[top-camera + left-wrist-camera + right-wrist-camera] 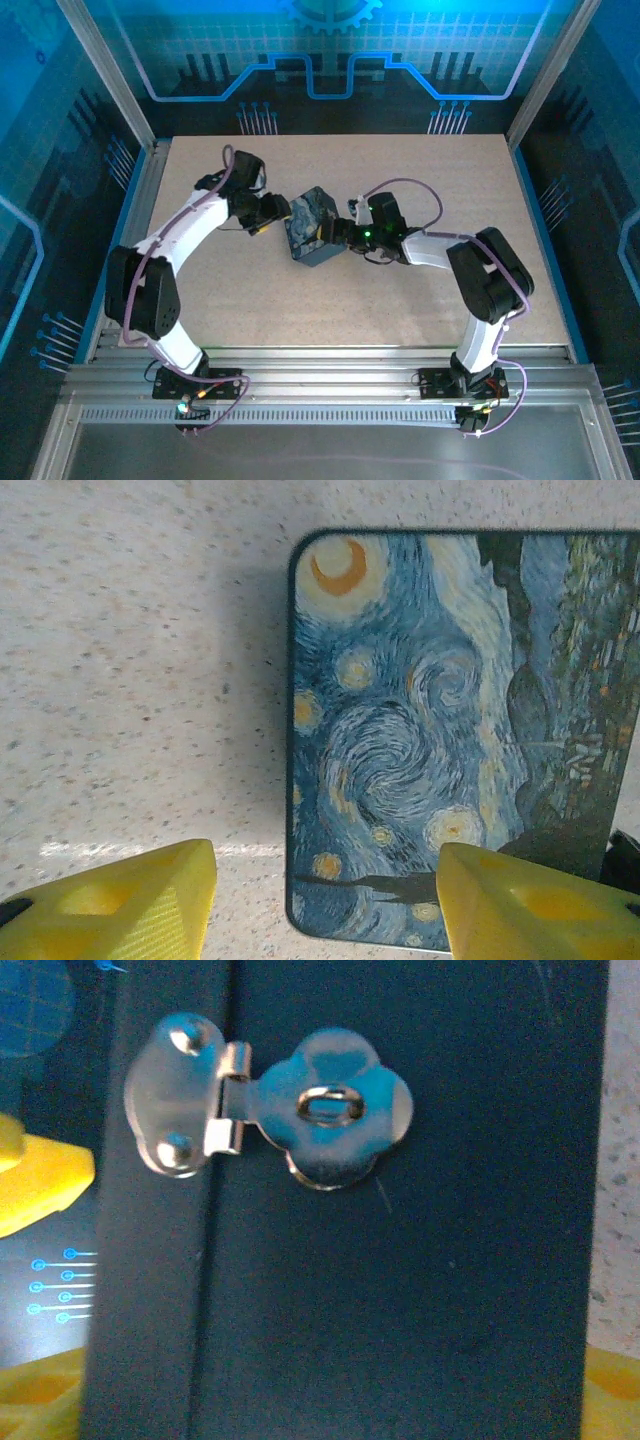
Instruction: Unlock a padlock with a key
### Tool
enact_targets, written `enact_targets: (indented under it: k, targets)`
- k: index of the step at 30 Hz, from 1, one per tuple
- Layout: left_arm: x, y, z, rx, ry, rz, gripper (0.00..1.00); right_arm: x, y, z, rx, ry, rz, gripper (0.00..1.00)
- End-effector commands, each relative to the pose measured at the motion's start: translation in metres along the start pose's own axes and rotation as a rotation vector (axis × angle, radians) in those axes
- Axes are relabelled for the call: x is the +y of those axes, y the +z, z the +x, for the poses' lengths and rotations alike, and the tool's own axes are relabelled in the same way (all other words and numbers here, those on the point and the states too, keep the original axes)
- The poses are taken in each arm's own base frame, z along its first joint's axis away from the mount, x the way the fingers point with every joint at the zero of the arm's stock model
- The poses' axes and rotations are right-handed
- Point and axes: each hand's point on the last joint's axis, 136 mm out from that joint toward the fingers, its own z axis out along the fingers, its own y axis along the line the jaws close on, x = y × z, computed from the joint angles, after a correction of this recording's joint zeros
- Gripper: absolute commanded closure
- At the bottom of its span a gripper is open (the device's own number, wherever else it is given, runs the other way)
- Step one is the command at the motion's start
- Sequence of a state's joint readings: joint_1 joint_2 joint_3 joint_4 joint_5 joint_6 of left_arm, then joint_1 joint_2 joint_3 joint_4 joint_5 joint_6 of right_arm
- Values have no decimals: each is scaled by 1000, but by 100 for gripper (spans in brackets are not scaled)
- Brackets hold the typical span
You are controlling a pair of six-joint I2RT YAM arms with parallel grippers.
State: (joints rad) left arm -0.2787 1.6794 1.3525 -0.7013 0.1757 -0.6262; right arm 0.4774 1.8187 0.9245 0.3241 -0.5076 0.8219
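Top view: box sits mid-counter, a claw at each side. The left claw is spread wide, and one yellow finger overlaps the near corner of the swirly painted lid. The right claw is also spread, with yellow tips at the bottom corners. It faces the box's dark blue side and silver hasp, which has an oval staple at its centre. Where the padlock and key are, I cannot tell.

White-and-black arms, purple cables, yellow fingers
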Motion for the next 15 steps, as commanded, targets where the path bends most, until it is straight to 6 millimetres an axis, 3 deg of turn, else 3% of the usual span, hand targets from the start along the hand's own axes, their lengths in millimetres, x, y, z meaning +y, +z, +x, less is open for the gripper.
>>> enact_targets:
  k: [1, 2, 11, 15]
  targets:
    - [6, 22, 3, 26, 9, -50, 39, 2, 7, -4, 11, 4, -3, 6]
    - [6, 26, 2, 29, 6, -54, 39, 3, 7, -5, 14, -22, 9, 0]
    - [12, 62, 10, 73, 26, -123, 40, -18, 2, 2, 129, -150, 201, 0]
    - [12, 68, 10, 71, 13, -118, 40, -28, 1, 9, 184, -222, 289, 0]
